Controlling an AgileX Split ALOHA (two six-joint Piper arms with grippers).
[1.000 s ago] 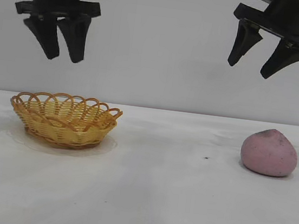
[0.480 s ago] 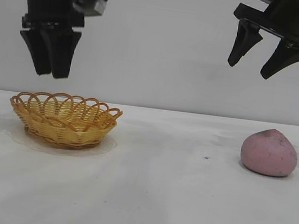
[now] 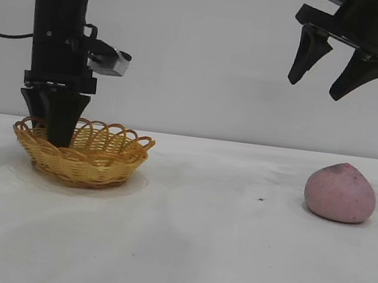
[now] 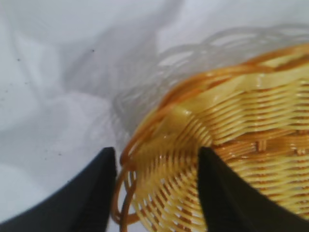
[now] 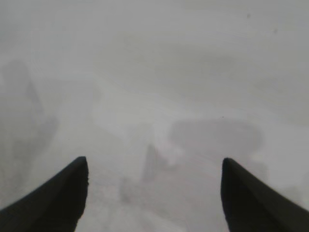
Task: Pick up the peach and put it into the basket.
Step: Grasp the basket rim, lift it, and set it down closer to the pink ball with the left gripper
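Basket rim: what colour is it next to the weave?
Orange-brown loops on the basket rim, over a yellow weave; the left wrist view shows it best.

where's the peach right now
In the exterior view the peach sits on the white table at the right, below the raised right gripper and far from the basket at the left.

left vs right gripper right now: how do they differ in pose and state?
The left gripper is low at the basket, its fingers astride the near rim; the right gripper hangs high over bare table, up and inward of the peach. Left fingers stand close together; right fingers are spread wide. Left points straight down; right is tilted. Both are black and carry nothing off the table.
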